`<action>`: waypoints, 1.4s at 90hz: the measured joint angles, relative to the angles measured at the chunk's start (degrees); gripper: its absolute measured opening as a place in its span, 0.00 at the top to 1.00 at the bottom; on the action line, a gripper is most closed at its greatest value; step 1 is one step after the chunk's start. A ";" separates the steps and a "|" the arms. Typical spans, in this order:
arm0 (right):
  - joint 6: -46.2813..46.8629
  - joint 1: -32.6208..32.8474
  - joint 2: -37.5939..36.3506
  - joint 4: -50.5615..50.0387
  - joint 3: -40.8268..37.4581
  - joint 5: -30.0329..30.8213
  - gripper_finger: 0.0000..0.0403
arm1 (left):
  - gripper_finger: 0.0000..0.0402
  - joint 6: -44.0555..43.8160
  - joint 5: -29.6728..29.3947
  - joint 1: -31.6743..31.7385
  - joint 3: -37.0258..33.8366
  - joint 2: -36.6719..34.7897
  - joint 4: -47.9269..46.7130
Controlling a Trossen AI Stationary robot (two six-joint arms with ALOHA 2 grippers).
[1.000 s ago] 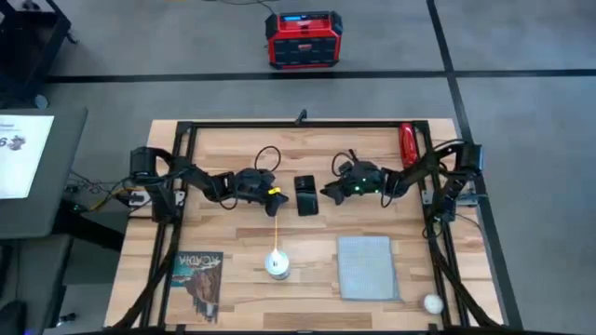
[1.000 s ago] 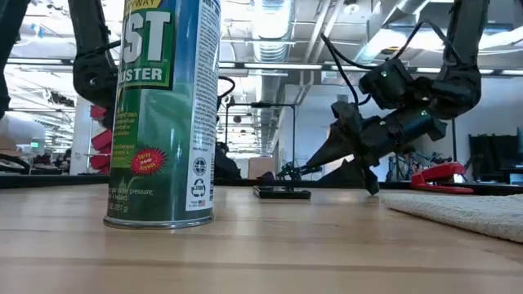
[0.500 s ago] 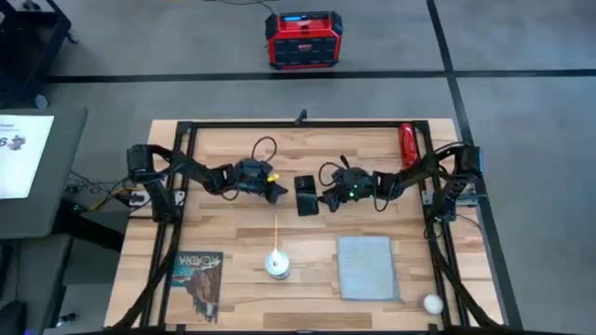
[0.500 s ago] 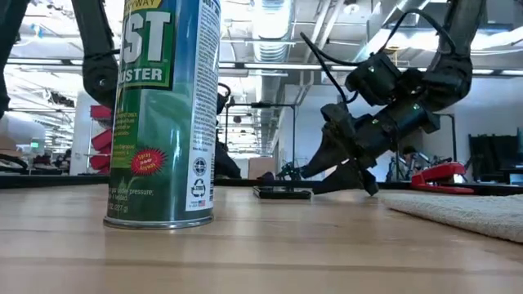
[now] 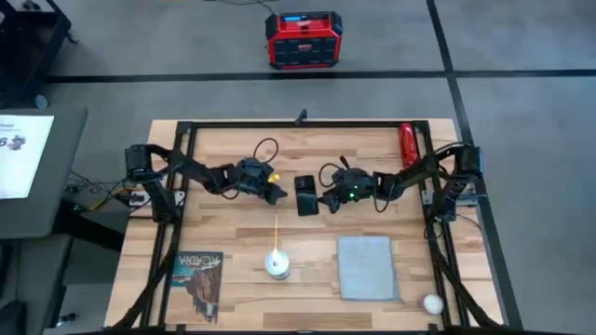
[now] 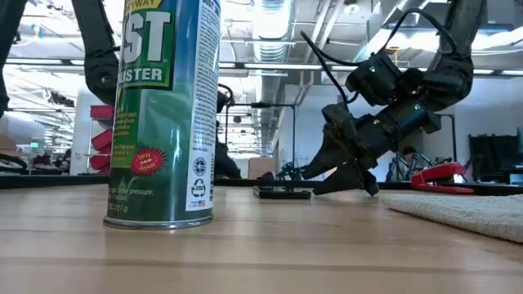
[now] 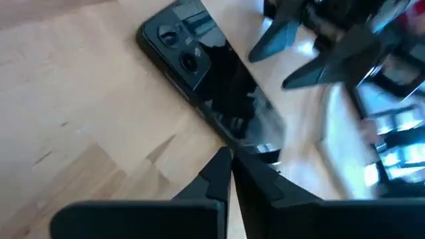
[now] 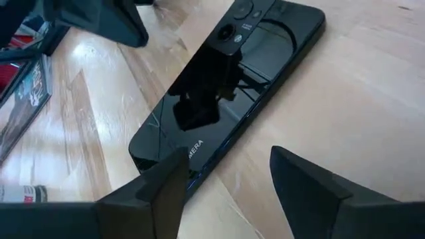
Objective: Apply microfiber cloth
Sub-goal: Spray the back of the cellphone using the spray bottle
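Wooden table (image 5: 233, 233), both grippers low beside the black phone (image 5: 305, 194) at its middle
Microfiber cloth (image 5: 365, 267) lies flat toward the front, nearer the right gripper (image 5: 323, 197), whose fingers are spread; left gripper (image 5: 279, 194) closed, empty

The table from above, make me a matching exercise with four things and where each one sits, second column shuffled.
Things:
1. microfiber cloth
2. black phone
3. dust spray can
4. printed booklet

Places:
A. between the two grippers, mid-table
B. near the front left corner
C. front of the table, right of the can
D. front centre, between booklet and cloth

Pairs: 1-C, 2-A, 3-D, 4-B
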 joint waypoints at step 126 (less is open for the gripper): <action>10.92 -1.03 -3.67 -9.25 0.11 1.40 0.51 | 1.00 27.28 -10.87 -5.31 9.79 12.54 3.94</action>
